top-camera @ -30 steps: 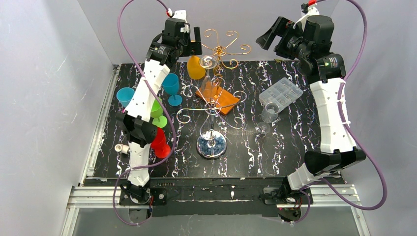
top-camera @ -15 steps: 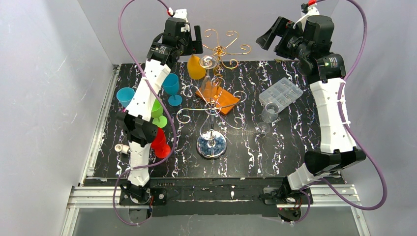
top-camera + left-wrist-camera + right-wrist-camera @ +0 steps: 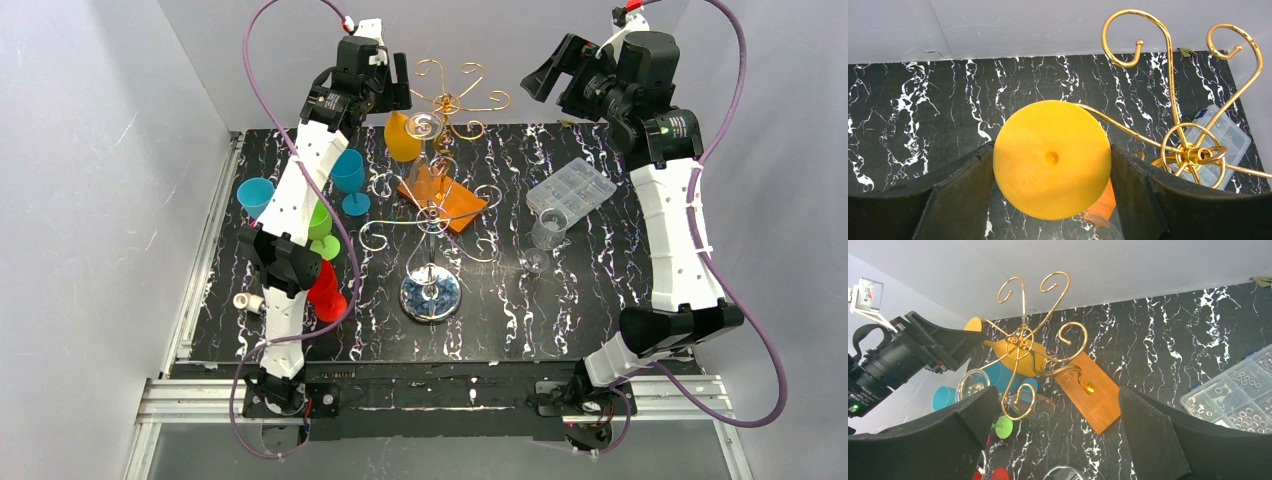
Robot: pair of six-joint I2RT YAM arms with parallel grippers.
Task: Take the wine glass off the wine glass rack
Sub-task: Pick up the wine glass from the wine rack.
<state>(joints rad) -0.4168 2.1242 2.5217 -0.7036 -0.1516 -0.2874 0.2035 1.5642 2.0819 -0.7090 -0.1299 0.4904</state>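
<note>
The gold wire wine glass rack (image 3: 432, 240) stands mid-table on a round shiny base (image 3: 431, 293). A yellow wine glass (image 3: 400, 137) hangs upside down from an upper scroll arm at the rack's left. My left gripper (image 3: 392, 95) is shut on its round yellow foot (image 3: 1052, 159), with both fingers touching the rim; the rack's hub (image 3: 1193, 152) is just to the right. A clear wine glass (image 3: 1023, 405) also hangs on the rack. My right gripper (image 3: 560, 72) is open and empty, raised at the back right and facing the rack (image 3: 1020, 342).
A flat orange wooden block (image 3: 443, 197) lies behind the rack. A clear parts box (image 3: 572, 188) and one clear glass (image 3: 548, 228) are on the right. Blue (image 3: 350, 178), green (image 3: 320, 225) and red (image 3: 325, 290) goblets and a blue cup (image 3: 254, 194) stand by the left arm.
The left gripper and the yellow glass have shifted very slightly. The right arm has not moved.
</note>
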